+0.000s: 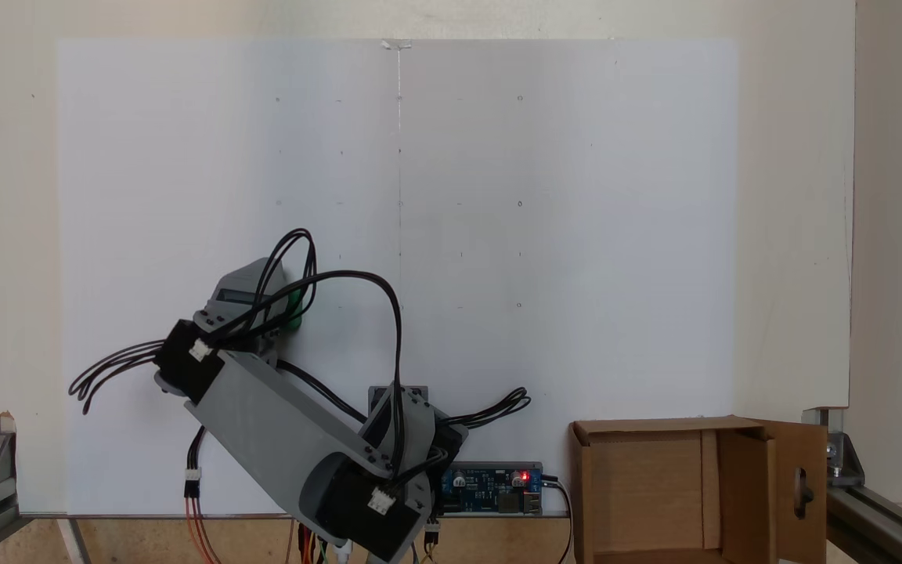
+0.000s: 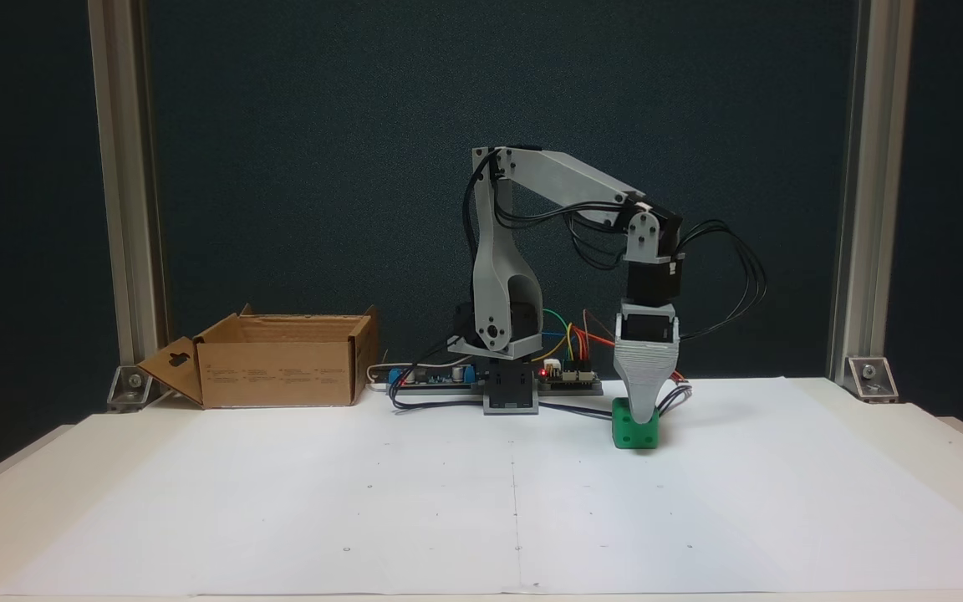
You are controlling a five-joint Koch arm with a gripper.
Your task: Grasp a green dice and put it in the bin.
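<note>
with the small bright green dice (image 2: 637, 431) resting on the white worktop (image 2: 448, 493) beneath the grey jaws, whose closure cannot be told, a firm grip should be confirmed before lifting toward the brown cardboard bin (image 2: 281, 368).

In a fixed view from the front, the arm's base (image 2: 512, 393) stands at the back middle of the paper sheet (image 2: 448, 493), which lies on the table (image 2: 950, 443). The bin (image 2: 281, 368) sits well apart to its left, at the table's rear edge. The green dice (image 2: 637, 430) rests on the sheet to the right of the base, with the gripper (image 2: 643, 400) coming down onto it from above. A circuit board (image 2: 440, 378) lies behind the base, between it and the bin.
</note>
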